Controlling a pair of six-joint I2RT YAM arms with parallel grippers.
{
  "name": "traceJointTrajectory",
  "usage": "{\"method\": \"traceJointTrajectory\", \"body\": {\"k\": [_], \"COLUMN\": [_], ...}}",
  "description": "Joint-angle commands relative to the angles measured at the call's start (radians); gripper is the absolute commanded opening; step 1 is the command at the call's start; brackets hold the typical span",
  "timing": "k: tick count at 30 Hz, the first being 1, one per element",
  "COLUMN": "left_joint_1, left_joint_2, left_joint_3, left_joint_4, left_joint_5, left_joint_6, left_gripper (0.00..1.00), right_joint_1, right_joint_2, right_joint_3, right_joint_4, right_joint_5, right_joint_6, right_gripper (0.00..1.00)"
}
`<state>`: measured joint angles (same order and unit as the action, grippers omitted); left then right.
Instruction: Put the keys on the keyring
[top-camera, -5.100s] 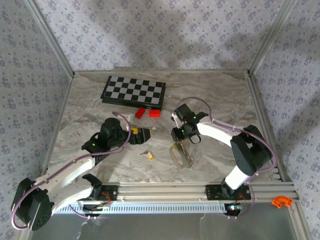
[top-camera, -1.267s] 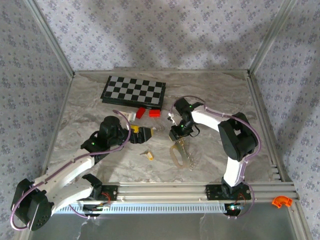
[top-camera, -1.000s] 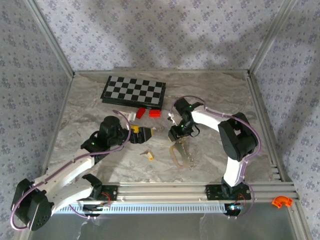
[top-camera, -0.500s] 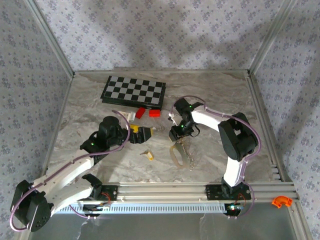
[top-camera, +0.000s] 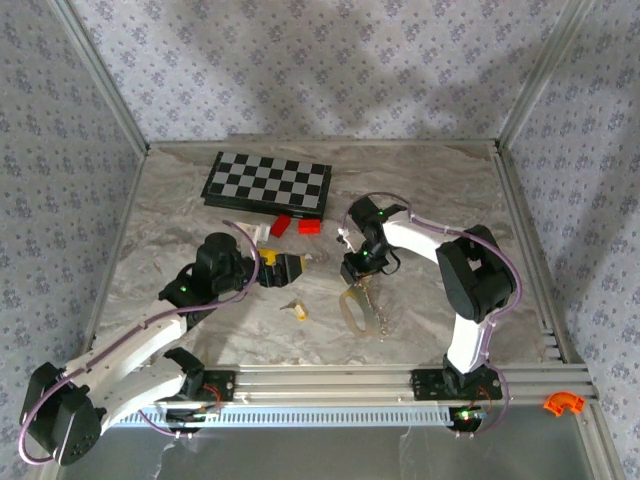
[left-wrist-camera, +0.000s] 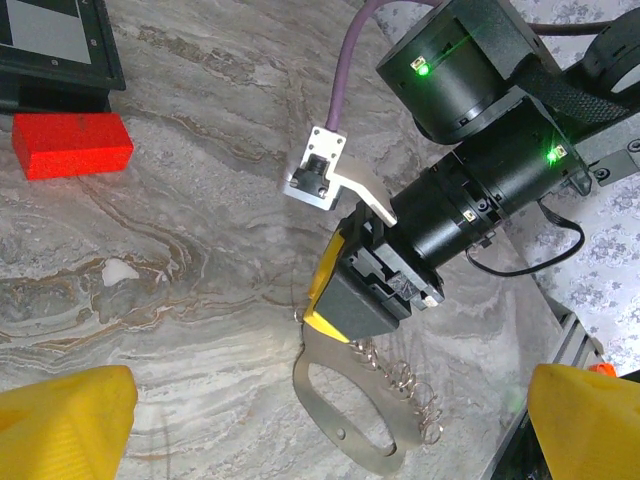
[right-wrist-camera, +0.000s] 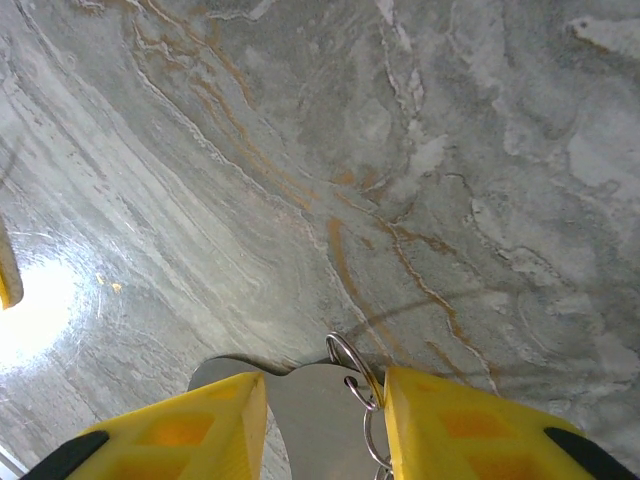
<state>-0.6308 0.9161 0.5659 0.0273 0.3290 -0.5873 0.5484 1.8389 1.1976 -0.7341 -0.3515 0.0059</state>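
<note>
Now | right gripper: jaws partly apart, astride flat end of keyring, grip unclear | left gripper: wide open, key near it, base side | handling, judged: light, stiff, slippery plate; chain floppy; pinch flat end squarely

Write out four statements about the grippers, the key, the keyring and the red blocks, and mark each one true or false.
1. The right gripper has a finger on each side of one end of the keyring. True.
2. The key is already on the keyring. False: it lies loose on the table, apart from the keyring.
3. The left gripper holds a red block. False: its jaws are wide open and empty.
4. Two red blocks lie on the near side of the chessboard. True.
</note>
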Motion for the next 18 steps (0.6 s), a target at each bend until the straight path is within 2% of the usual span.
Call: {"method": "traceJointTrajectory", "body": {"k": [1, 18], "left_joint_1": [-0.008, -0.008], "left_joint_2": [-0.022, -0.036], "left_joint_3": [-0.008, 0.000], "left_joint_4": [0.023, 0.006], "left_joint_5": [0.008, 0.004], "left_joint_6": [0.011, 0.014], "left_gripper": [1.00, 1.00], "right_joint_1": [0.007, 0.011], "right_joint_2": [0.020, 0.028], "right_joint_3": [0.017, 0.026], "right_joint_4": [-0.040, -0.060], "right_joint_5": [0.018, 0.016], "right_joint_6": [-0.023, -0.044], "right_gripper": [0.37, 0.23]}}
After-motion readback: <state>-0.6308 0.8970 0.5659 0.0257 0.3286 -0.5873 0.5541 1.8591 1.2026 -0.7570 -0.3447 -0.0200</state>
